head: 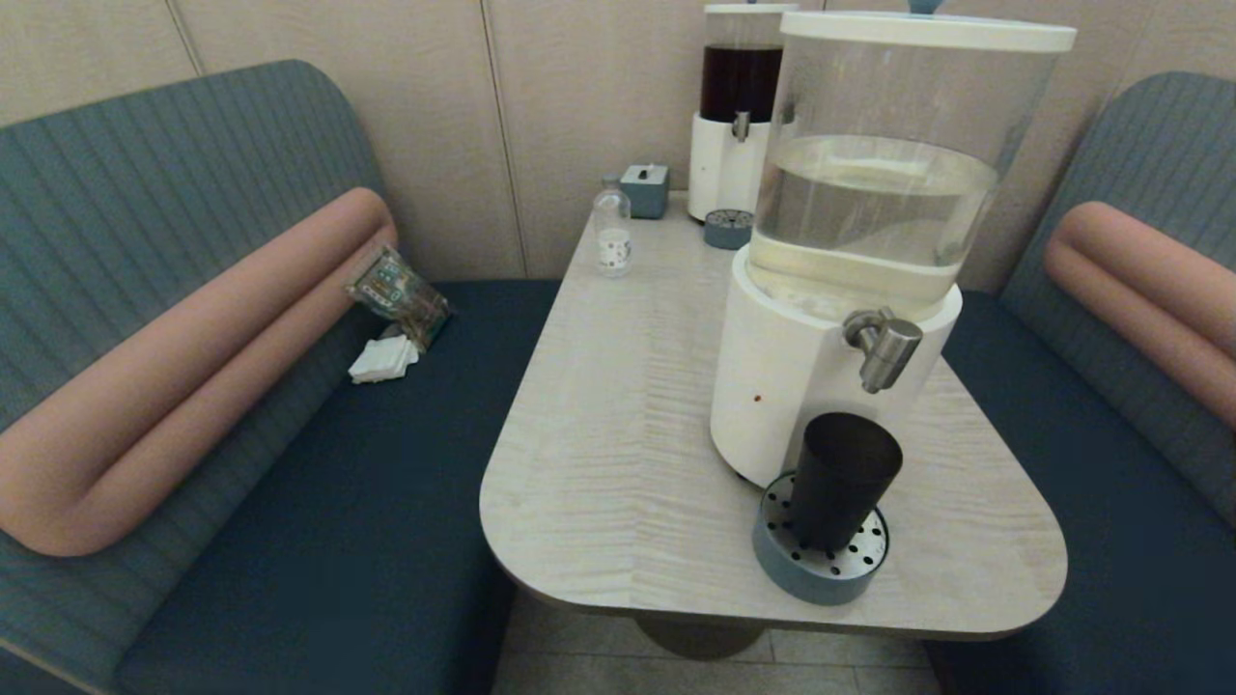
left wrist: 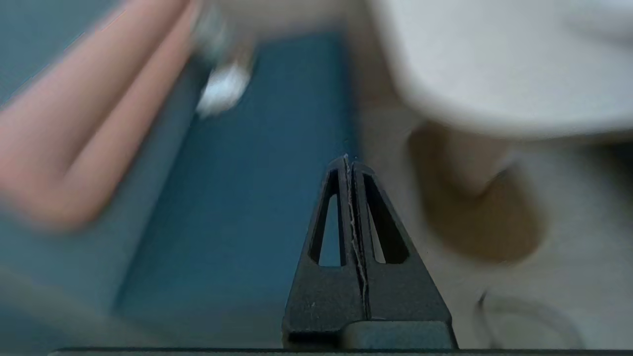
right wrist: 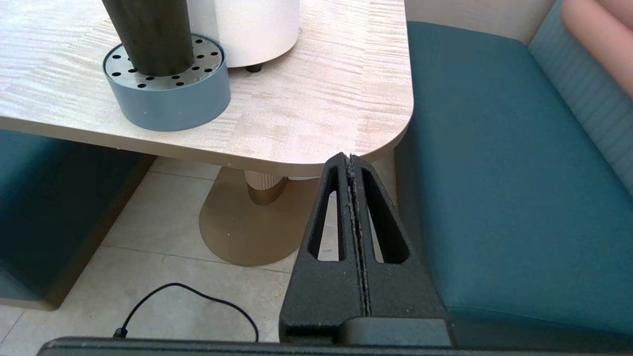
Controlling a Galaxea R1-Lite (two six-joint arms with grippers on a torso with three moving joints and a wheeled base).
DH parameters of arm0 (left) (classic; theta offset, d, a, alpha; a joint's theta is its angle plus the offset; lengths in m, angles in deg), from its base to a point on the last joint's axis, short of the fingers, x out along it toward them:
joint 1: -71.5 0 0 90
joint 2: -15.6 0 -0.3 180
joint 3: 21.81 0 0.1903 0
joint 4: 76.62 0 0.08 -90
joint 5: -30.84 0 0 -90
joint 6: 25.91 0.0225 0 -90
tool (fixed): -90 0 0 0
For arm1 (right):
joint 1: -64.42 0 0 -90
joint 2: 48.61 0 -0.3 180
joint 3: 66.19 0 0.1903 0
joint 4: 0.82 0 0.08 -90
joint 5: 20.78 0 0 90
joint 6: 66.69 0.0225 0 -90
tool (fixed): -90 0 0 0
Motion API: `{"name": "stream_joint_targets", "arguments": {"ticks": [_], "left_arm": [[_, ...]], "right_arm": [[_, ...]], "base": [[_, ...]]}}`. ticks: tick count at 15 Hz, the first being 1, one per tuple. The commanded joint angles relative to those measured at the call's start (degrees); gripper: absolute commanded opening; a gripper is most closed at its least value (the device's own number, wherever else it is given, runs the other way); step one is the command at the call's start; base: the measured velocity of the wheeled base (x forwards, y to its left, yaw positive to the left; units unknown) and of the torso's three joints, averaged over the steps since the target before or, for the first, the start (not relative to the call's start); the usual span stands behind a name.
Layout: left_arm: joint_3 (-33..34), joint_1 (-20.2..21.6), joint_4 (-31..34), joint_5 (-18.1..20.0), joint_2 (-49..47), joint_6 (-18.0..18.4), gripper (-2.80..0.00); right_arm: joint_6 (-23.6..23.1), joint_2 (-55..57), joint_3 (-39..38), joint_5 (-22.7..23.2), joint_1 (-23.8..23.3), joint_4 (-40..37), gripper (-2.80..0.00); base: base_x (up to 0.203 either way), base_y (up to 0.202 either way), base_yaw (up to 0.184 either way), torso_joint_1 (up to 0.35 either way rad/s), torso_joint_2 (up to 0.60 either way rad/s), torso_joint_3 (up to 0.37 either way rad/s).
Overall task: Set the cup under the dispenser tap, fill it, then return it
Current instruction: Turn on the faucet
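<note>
The black cup [head: 840, 480] stands upright on a round blue-grey drip tray [head: 821, 560], below the brushed-steel dispenser tap [head: 884, 347] of the large white-based dispenser [head: 850, 241]. The right wrist view shows the cup [right wrist: 148, 34] and the tray [right wrist: 168, 94] near the table's front edge. Neither arm appears in the head view. My right gripper [right wrist: 350, 157] is shut and empty, low beside the table's front right corner, well off the cup. My left gripper [left wrist: 346, 158] is shut and empty, low over the bench and floor at the table's left.
A smaller dark-liquid dispenser [head: 739, 116], a clear bottle [head: 612, 235] and a small grey box [head: 645, 189] stand at the table's [head: 618, 405] far end. Benches flank the table; a packet and napkins [head: 391, 319] lie on the left one. A black cable [right wrist: 188, 301] crosses the floor.
</note>
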Motion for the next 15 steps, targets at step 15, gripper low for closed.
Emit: {"name": "stream_joint_targets", "arguments": {"ticks": [15], "left_arm": [[0.87, 0.04, 2.45, -1.02, 0.27, -1.21, -2.8]], "right_arm": [[0.05, 3.28, 17.87, 0.31, 0.01, -3.95, -2.8]], "base": [[0.0, 0.0, 0.0, 0.0, 0.0, 0.0]]}}
